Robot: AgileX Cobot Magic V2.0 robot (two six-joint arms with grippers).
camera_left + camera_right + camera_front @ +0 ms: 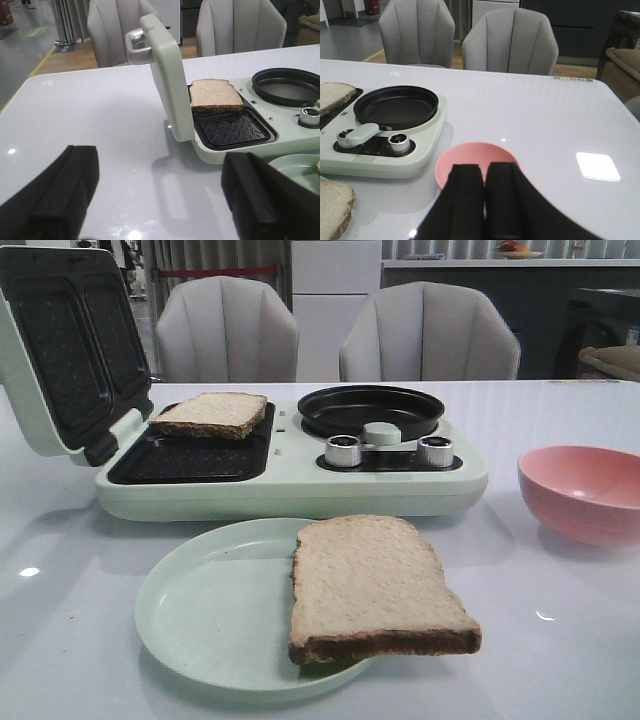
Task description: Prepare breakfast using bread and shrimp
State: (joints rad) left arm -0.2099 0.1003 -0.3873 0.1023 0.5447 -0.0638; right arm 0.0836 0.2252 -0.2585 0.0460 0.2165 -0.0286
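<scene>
1 bread slice [375, 585] lies on the pale green plate [205, 610] at lower centre; the other slice [212, 413] rests on the sandwich maker's [300, 485] rear grill tray, centre left. The left gripper [160, 200] has its fingers wide apart, while the right gripper [484, 192] is partly open above the pink bowl [457, 162].

The breakfast maker [290, 485] across the middle of the front view is pale mint green; its open lid [60, 350] at upper left carries black plates with a fine speckle; the grill tray [190, 460] is black with a chevron ridge pattern; the round pan [370, 410] right of centre is black; two knobs [343, 451] are silver with dark faces; the pan handle [383, 432] is pale green. The bread slice [212, 413] on the tray is pale beige with brown crust; the nearer slice [375, 590] has a darker brown lower crust; the plate [200, 615] is pale mint; the bowl [585, 492] at right is salmon pink; the table [560, 660] is glossy white; the chairs [225, 330] are grey; the left gripper [160, 200] and the right gripper [485, 200] are black.
</scene>
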